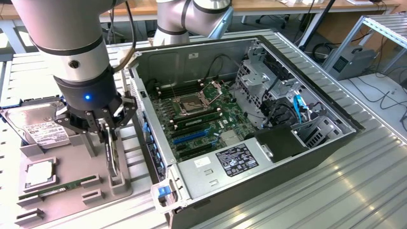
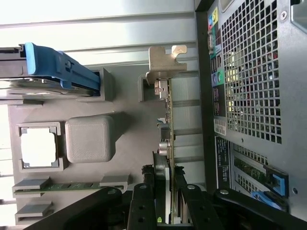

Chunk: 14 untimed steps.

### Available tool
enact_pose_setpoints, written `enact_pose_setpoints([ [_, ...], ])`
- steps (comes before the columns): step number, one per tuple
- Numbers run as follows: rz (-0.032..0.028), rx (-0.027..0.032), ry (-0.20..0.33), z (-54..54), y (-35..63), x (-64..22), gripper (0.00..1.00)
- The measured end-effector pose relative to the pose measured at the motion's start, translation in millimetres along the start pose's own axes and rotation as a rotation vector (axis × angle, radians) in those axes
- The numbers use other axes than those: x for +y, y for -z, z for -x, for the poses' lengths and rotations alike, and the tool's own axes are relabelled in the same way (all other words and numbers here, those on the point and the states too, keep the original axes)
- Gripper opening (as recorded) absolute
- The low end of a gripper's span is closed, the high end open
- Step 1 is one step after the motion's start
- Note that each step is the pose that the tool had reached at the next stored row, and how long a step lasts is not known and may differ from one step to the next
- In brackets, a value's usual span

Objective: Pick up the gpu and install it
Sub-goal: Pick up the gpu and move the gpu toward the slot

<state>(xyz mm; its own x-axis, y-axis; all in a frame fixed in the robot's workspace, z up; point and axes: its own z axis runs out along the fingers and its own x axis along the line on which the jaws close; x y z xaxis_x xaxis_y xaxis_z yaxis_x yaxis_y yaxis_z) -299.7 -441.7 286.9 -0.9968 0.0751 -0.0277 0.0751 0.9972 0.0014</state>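
Grip on the gpu [image 1: 113, 160], lower left of the exterior view: gripper [image 1: 108, 130] partly closed, pinching both faces. Standing on edge in grey tray [image 1: 64, 160] slot, beside open case [image 1: 184, 55].

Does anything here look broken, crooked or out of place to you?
Nothing stands out. The gpu stands upright on edge in its holder on the gray tray, the gripper closed on its top edge. The computer case lies on its side with the panel off, which looks deliberate.
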Motion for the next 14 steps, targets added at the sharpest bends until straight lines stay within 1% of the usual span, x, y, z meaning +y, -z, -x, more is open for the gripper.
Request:
enact_pose_setpoints([
  [14, 0.0001, -0.0001, 0.000, 0.2, 5.1, 0.0, 0.27],
])
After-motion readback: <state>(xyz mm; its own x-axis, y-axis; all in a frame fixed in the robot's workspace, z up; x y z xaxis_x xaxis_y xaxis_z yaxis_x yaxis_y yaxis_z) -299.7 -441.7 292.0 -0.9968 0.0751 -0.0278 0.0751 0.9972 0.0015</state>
